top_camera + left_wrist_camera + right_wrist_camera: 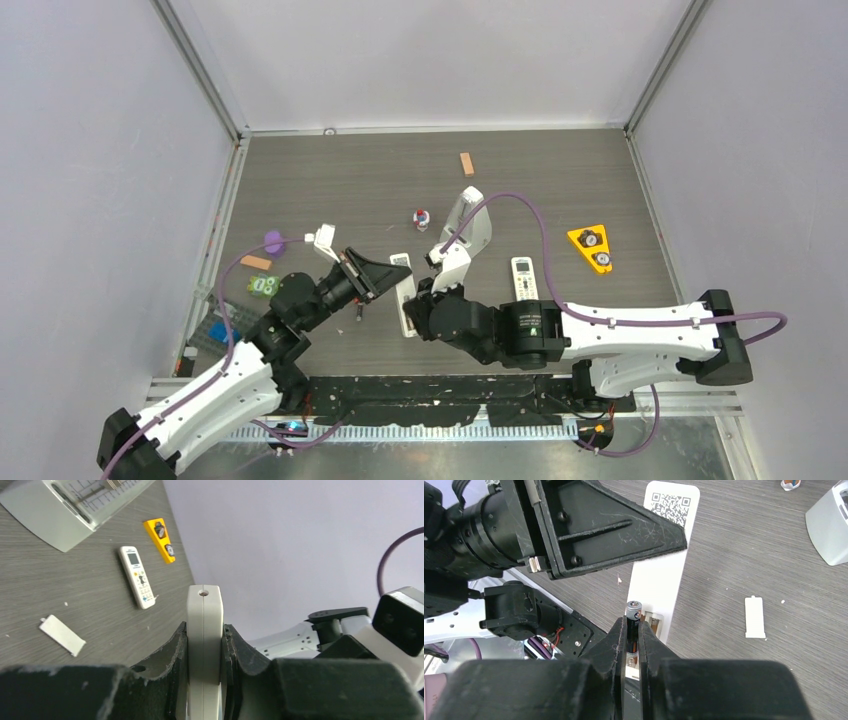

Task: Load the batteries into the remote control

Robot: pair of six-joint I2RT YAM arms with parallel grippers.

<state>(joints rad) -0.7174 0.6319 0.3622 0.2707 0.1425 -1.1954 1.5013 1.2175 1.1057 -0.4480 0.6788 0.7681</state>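
The remote control [405, 295] is a long white bar, and my left gripper [368, 277] is shut on its front and back faces, as the left wrist view shows [205, 635] on the remote [204, 607]. In the right wrist view the remote [664, 575] shows a QR label and an open battery bay [653, 622] at its near end. My right gripper [633, 630] is shut on a dark battery [633, 611] with a silver tip, held right at the bay. The small white cover [755, 617] lies loose on the table beside the remote and also shows in the left wrist view [62, 635].
A grey metronome [470, 220], a shorter white remote with buttons [524, 278] and a yellow triangular piece [592, 248] lie right of the work spot. An orange block [466, 163] sits further back. Small coloured items [262, 285] lie at the left edge.
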